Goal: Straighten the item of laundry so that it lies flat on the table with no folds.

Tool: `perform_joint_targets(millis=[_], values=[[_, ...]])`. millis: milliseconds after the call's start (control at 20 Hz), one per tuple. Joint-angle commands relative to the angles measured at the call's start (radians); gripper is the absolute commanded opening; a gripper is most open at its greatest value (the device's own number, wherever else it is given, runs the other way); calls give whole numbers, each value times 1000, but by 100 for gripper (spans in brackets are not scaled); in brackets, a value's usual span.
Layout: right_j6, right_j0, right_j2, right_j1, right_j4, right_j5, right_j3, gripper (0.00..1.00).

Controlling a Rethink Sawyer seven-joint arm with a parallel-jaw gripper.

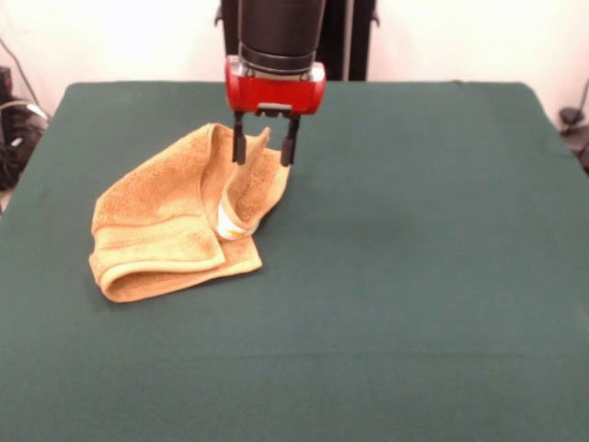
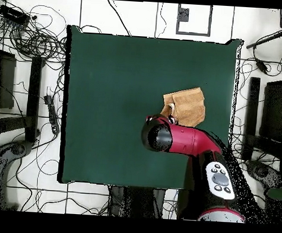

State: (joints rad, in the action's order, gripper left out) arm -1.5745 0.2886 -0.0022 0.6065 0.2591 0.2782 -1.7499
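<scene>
The item of laundry (image 1: 161, 221), an orange-tan terry towel, lies folded over itself on the left half of the green table (image 1: 414, 230). A white label loop (image 1: 230, 224) shows at its inner fold. A raised fold at the towel's far right end stands up between the two black fingers of my gripper (image 1: 265, 152). The jaws are spread apart on either side of that fold, so the gripper is open. In the overhead view the towel (image 2: 188, 106) shows as a bunched brown patch on the table (image 2: 109, 95), and my red arm (image 2: 178, 138) covers the gripper.
Tangled cables (image 2: 35, 40) and dark stands (image 2: 34, 97) lie on the floor around the table. The towel sits well inside the table's edges, with wide green cloth on the other sides.
</scene>
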Motion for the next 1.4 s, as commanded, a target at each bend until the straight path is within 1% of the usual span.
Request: perform_joint_targets(millis=[50,400,500,600,850,1400], values=[[-171,-5,48,-104,-56,29,28,100],[-130,31,54,-109,-55,72,50,100],[-104,38,54,-110,-52,117,80,100],[-120,41,53,-107,-70,129,89,100],[-120,47,57,-106,-67,131,90,100],[-141,25,48,-106,-67,141,101,100]])
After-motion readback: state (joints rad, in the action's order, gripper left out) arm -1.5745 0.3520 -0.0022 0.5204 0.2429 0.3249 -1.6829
